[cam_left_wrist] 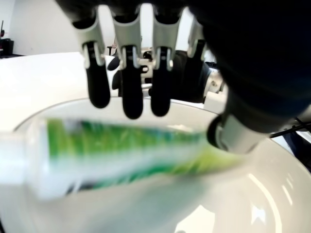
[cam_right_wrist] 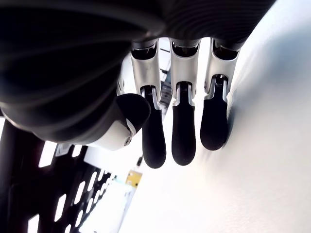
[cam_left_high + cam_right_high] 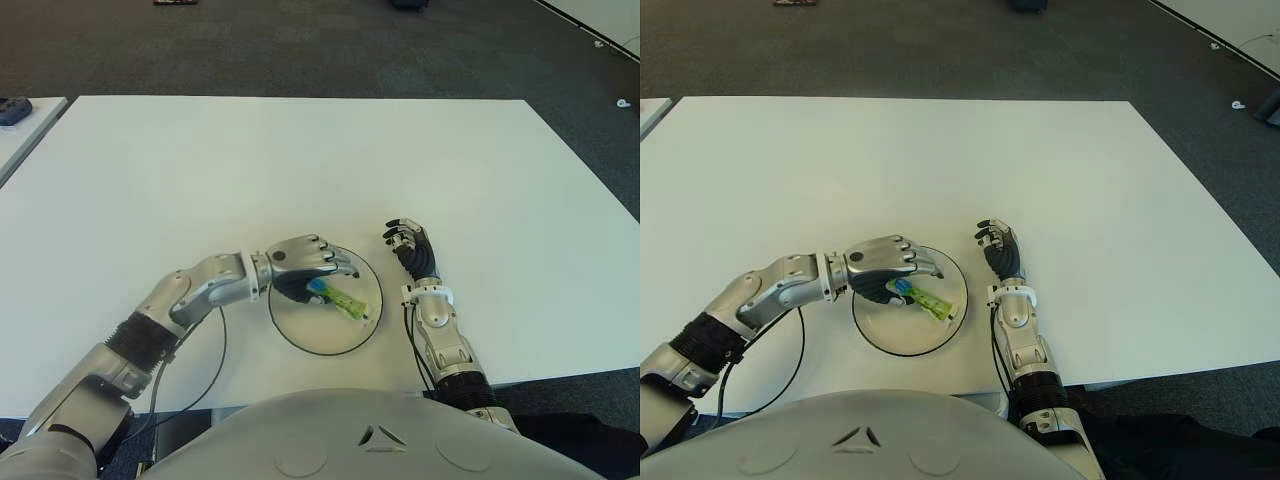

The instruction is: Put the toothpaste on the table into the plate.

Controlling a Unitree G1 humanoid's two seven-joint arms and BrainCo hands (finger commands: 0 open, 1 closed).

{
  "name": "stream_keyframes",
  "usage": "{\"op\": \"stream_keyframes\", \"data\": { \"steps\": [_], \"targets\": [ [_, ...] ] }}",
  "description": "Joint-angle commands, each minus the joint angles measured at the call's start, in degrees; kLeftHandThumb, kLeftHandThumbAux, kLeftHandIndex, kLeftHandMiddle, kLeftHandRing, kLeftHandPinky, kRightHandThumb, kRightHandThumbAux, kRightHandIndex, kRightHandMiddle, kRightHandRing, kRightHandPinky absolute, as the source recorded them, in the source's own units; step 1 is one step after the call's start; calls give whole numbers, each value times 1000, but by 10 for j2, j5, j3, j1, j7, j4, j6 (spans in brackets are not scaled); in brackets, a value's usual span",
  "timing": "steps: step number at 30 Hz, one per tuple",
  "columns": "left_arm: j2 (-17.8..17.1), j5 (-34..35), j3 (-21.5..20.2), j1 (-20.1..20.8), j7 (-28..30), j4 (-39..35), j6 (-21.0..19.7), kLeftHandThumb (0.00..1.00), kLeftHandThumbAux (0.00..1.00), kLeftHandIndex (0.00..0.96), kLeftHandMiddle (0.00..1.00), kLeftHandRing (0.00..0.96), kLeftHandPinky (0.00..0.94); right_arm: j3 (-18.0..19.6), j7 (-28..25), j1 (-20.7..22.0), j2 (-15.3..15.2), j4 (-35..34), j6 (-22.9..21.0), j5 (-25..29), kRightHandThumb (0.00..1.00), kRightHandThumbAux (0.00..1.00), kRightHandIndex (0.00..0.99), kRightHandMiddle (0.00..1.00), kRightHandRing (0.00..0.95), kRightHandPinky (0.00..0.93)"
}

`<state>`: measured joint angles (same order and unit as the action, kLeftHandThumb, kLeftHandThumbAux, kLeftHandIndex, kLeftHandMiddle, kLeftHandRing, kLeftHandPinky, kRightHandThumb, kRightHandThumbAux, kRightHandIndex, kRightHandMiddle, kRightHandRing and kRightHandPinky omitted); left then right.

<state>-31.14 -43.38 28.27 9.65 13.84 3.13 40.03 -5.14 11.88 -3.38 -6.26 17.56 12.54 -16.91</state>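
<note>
Toothpaste, a green and white soft tube with a blue end point(image 3: 337, 298), lies inside the round white plate with a dark rim point(image 3: 300, 340) near the front edge of the white surface point(image 3: 300, 160). In the eye views, the left hand point(image 3: 305, 262) hovers over the plate's far side, its fingers arched above the tube's blue end. The right hand point(image 3: 411, 246) shows just beside the plate, on its right, fingers partly curled and holding nothing. A black cable point(image 3: 212, 365) loops on the surface beside the left forearm, near the front edge.

From the left wrist view, the tube stretches across the plate's white bottom, blurred. The left hand's black fingertips point(image 1: 132, 99) hang above the tube with a gap showing between them and it, and the thumb sits at the tube's far end; whether it touches cannot be told.

From the right wrist view, the right hand's fingers point(image 2: 183, 141) are loosely bent over bare surface, empty.
</note>
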Motion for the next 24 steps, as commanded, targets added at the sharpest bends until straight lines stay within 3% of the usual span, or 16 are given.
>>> {"op": "stream_keyframes", "data": {
  "steps": [1,11,24],
  "targets": [
    [-7,-10,1,6,15,-5,-10,100,614,7,16,22,16,1,-3,-1,-3,11,-13,-1,826,701,358,498,486,452],
    [-5,1,-4,1,21,-13,-24,71,521,0,0,0,0,1,0,5,-3,22,-14,-1,829,699,368,486,467,424],
    [6,42,-41,-11,-31,0,-15,53,456,0,0,0,0,1,3,3,3,13,-25,2,832,695,391,474,463,457]
  ]
}}
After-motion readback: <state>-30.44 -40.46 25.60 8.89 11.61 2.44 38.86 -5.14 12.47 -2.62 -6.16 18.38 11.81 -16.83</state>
